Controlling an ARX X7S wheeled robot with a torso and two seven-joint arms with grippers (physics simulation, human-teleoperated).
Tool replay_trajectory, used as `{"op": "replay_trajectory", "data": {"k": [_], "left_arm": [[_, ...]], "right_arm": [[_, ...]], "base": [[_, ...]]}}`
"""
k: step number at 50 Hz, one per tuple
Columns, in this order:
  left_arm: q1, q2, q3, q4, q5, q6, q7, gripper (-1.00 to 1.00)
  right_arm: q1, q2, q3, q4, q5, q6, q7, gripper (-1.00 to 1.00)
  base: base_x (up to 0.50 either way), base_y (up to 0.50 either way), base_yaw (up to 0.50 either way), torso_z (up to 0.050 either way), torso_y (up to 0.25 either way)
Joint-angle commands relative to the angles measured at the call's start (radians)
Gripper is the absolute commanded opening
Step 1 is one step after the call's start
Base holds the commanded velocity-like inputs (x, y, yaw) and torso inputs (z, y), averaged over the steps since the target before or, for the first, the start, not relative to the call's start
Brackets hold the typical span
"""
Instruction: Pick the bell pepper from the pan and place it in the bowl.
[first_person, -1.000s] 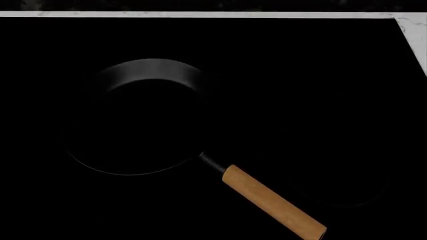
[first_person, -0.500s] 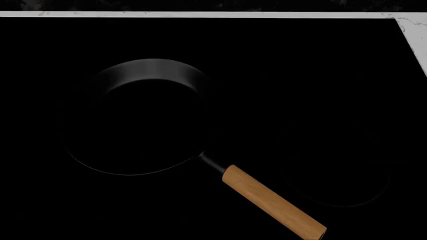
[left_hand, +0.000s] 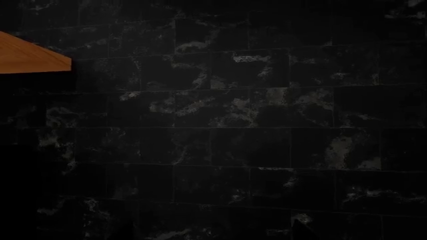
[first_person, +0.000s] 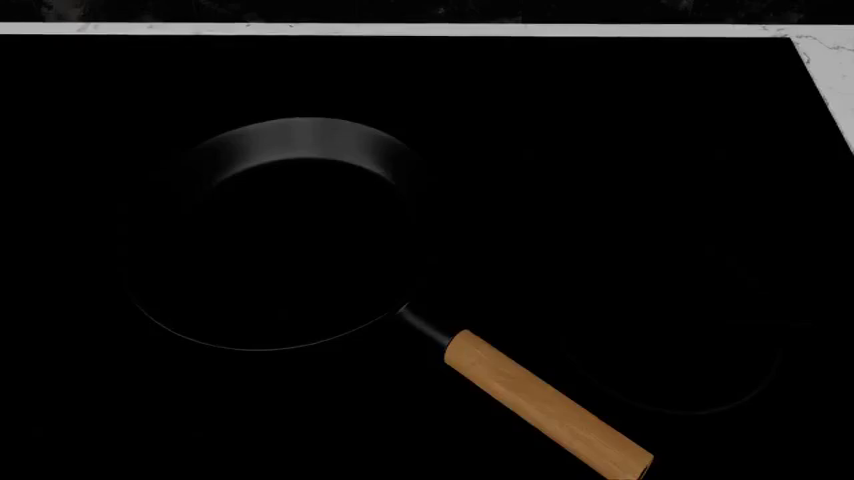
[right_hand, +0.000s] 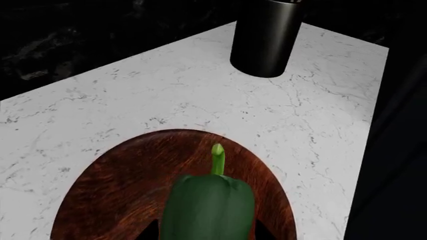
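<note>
Holding item one: bell pepper, dark green, pale stem pointing away from the wrist, seen in the right wrist view close under the camera. Two dark fingertips of the right gripper show at either flank of it, so the gripper reads as closed on the pepper, though the contact itself is hidden behind the fruit.

Item two: bowl, reddish-brown wood, directly beneath the gripper and the pepper. Whether the pepper hangs above the bowl floor or already rests on it cannot be told.

Item three: pan, black, wooden handle, shown in the head view on a black cooktop. No pepper visible in it. Neither arm appears in that view.

Item four: white marble counter under the bowl; a dark cylindrical container stands beyond the gripper, well apart from the bowl.

Item five: left gripper, not visible. Its wrist view shows only dark tiled wall and a corner of orange wood.

Risks, as judged:
- Release from too high: the lumpy pepper may bounce or roll against the wall and tip out.
- Fingers opening unevenly may drag the pepper sideways toward the rim.
- Lowering further may knock the fingertips on the bowl floor and shift the bowl across the smooth marble.
</note>
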Motion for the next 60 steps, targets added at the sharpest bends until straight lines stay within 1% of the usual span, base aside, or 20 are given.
{"op": "replay_trajectory", "data": {"k": [1, 8, 26, 52, 60], "left_arm": [[0.297, -0.033, -0.071, 0.015, -0.012, -0.008, -0.01, 1.0], [0.302, -0.036, -0.072, 0.018, -0.018, -0.009, -0.017, 1.0], [0.317, -0.038, -0.066, -0.016, -0.035, 0.026, -0.037, 1.0], [0.348, -0.045, -0.076, -0.042, -0.061, 0.064, -0.061, 1.0], [0.349, -0.051, -0.078, -0.027, -0.069, 0.049, -0.066, 1.0]], "right_arm": [[0.006, 0.004, 0.016, 0.031, -0.018, 0.018, -0.014, -1.0], [-0.044, 0.004, -0.026, 0.025, -0.035, -0.059, -0.049, -1.0], [-0.111, 0.004, -0.075, 0.056, -0.062, -0.154, -0.097, -1.0], [-0.182, 0.004, -0.123, 0.054, -0.072, -0.244, -0.127, -1.0], [-0.197, 0.004, -0.133, 0.055, -0.075, -0.264, -0.136, -1.0]], "base": [[-0.02, 0.0, 0.02, -0.015, -0.013], [-0.02, 0.01, 0.02, -0.015, -0.013], [-0.02, 0.01, 0.02, -0.016, -0.013], [-0.02, 0.01, 0.02, -0.016, -0.013], [-0.02, 0.01, 0.02, -0.016, -0.013]]}}
